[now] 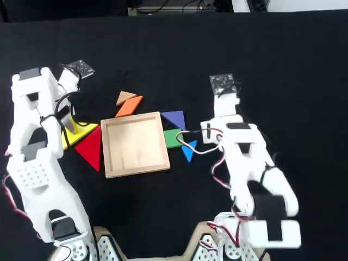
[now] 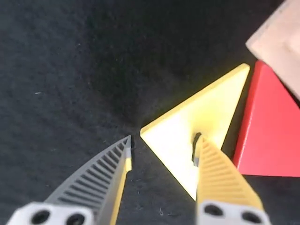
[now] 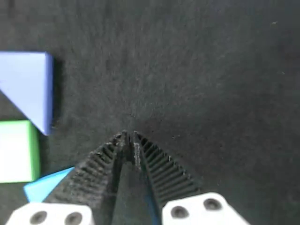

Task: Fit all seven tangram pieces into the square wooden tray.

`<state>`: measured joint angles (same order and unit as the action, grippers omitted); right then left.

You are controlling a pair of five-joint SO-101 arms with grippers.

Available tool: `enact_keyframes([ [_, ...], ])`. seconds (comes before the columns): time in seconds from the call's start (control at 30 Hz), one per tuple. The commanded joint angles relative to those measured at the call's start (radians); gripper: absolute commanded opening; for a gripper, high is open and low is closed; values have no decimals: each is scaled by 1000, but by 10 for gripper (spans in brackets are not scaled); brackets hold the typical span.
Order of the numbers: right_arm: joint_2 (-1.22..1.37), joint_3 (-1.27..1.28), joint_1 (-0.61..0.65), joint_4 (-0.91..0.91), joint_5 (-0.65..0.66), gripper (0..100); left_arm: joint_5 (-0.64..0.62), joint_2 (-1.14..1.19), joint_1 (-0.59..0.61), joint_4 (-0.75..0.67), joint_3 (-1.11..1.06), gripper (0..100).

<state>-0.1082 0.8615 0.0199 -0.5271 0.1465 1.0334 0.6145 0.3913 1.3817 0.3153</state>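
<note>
The square wooden tray [image 1: 134, 117] lies empty at the table's middle. Left of it are a red triangle [image 1: 92, 148] and a yellow triangle [image 1: 81, 133]. An orange parallelogram [image 1: 129, 106] and a tan triangle [image 1: 125, 97] lie beyond it. To its right are a purple triangle [image 1: 175, 118], a green square [image 1: 173, 138] and a small blue triangle [image 1: 188, 150]. My left gripper [image 2: 163, 139] is open, straddling a corner of the yellow triangle [image 2: 201, 117], one fingertip [image 2: 199, 143] resting on it. My right gripper [image 3: 129, 137] is shut on nothing, low over the cloth right of the purple triangle [image 3: 33, 79] and green square [image 3: 16, 150].
Black cloth covers the table, with open room to the right and at the back. The left arm [image 1: 32, 141] stands along the left side, the right arm [image 1: 250, 168] at front right. The red triangle [image 2: 269, 131] lies close to the yellow one.
</note>
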Motion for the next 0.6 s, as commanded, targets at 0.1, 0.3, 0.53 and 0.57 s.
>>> enact_keyframes([
  [0.1,61,-145,17,-84,18,14,-11,126,-25,74,232,222],
  [0.3,67,-150,17,-84,20,14,115,166,-28,213,366,248],
  [0.53,70,-151,17,-83,20,15,166,166,-27,301,490,251],
  [0.57,70,-151,17,-83,20,15,193,164,-28,328,492,251],
])
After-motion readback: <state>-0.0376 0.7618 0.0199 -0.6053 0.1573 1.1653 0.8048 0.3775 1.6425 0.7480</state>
